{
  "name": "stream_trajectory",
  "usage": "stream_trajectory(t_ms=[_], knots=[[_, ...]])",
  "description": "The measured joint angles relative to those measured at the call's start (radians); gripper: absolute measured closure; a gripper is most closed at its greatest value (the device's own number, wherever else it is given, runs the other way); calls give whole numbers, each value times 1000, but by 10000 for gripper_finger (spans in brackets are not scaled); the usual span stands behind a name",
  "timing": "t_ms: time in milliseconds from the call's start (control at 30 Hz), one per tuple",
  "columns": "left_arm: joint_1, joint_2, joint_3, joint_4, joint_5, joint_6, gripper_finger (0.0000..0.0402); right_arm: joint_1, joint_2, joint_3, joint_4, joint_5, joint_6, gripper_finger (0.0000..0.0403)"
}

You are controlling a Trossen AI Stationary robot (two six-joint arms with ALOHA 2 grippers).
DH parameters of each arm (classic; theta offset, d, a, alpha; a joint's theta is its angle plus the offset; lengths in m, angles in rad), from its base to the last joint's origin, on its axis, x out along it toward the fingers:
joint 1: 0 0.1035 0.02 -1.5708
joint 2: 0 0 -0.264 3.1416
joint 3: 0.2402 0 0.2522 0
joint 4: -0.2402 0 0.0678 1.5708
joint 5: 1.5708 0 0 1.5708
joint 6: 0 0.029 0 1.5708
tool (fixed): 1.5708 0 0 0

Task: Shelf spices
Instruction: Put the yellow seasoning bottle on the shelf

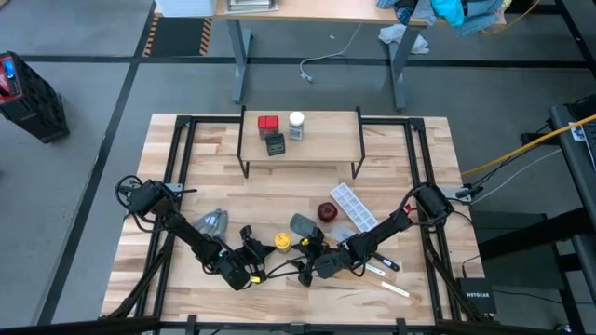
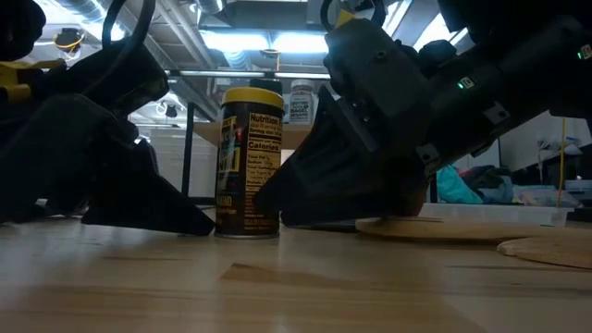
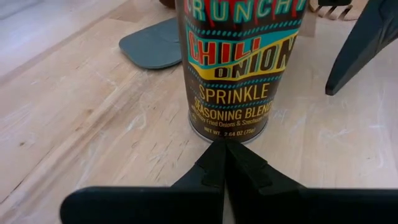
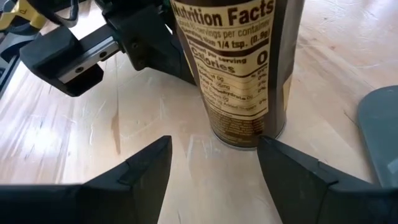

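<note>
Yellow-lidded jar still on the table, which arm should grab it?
Right. The right gripper is open, with one finger beside the yellow-lidded jar. The left gripper is shut, its tips pointing at the jar's base, so it would probably have to reopen first.

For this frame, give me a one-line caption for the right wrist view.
Open right gripper faces the upright yellow-lidded jar on the table, with the shut left gripper beyond it.

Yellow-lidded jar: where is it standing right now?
In the high view, the yellow-lidded jar stands upright on the table's near-centre, between the left gripper and right gripper.
</note>
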Motion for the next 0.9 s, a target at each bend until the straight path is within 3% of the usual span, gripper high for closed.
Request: stream_trajectory(t_ms=[133, 367, 667, 900], knots=[[0, 0, 0, 0, -7, 53, 399, 0, 0, 0, -1, -5, -13, 159], [25, 3, -1, -1, -127, 80, 399, 0, 1, 0, -7, 7, -33, 159], [86, 3, -2, 163, -65, 187, 399, 4, 2, -1, -10, 226, -39, 159], [76, 2, -2, 172, -60, 172, 399, 4, 2, -1, -7, 235, -90, 159]])
